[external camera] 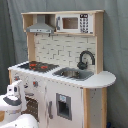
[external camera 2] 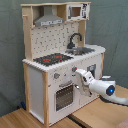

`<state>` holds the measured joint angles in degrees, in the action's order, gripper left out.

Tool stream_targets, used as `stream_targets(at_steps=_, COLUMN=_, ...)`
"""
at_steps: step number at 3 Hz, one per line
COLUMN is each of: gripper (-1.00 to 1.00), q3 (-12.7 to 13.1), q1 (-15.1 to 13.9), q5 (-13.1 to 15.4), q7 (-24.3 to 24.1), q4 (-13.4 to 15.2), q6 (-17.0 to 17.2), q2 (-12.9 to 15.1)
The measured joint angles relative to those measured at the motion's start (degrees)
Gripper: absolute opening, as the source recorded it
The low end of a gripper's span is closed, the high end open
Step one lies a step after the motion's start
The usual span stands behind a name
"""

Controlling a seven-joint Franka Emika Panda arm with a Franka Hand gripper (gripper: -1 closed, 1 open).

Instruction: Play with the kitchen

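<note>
Tool (external camera 2: 77, 79) at upright kitchen's (external camera 2: 37, 75) oven front.

The white arm reaches level, its gripper (external camera 2: 80, 76) pointing away from its wrist.

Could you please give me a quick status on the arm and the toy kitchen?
Tool up against the kitchen front, beside the oven door below the knobs. Oven door looks shut. Nothing in the way.
</note>
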<state>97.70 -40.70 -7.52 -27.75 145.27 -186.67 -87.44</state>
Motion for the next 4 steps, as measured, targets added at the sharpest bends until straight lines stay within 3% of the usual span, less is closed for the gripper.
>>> stream_targets(at_steps=2, gripper=1.0, q3=0.9, q1=-5.0, q5=0.0, q7=-9.7, q4=-5.1, q6=0.8, q2=-0.4)
stream_targets(at_steps=3, gripper=1.0, q3=2.1, q1=-5.1, q5=0.0, q7=-14.7, q4=-5.0, q6=3.6, q2=-0.8)
stream_targets(at_steps=4, gripper=1.0, q3=1.8, q1=-5.1, q5=0.4, q7=-15.9, q4=-5.7, q6=5.8, q2=-1.6)
